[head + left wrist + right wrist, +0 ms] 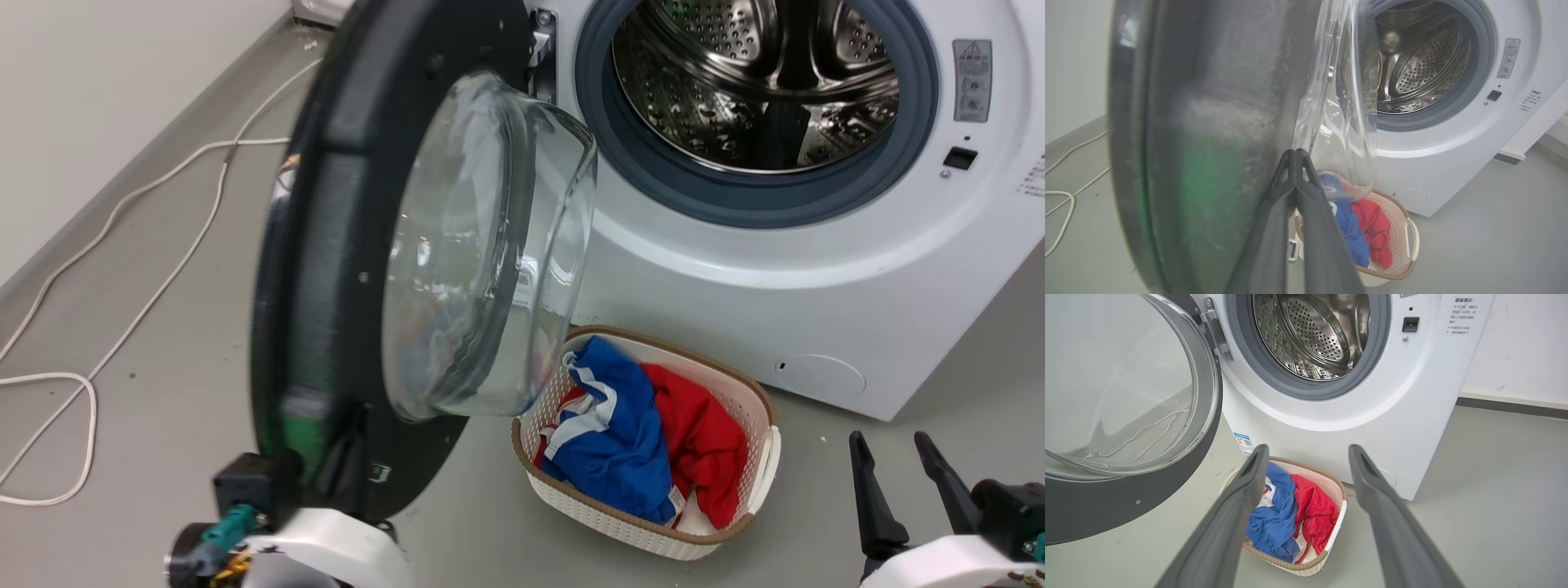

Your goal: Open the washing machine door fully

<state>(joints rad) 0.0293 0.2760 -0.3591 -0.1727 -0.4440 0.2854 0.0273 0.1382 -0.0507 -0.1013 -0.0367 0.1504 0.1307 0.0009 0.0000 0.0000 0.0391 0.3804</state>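
Door half open, left claw set on its inner face.
The door juts about square from the machine, hinged at its left, with a black ring around a bulging clear bowl. The left claw, fingers closed together and empty, rests against the ring. It is best to push there, along the hinge's arc and off the glass. The right claw hangs open, well apart.

The left arm reaches up at lower left, jaws pressed together; the right arm sits low, jaws spread wide.
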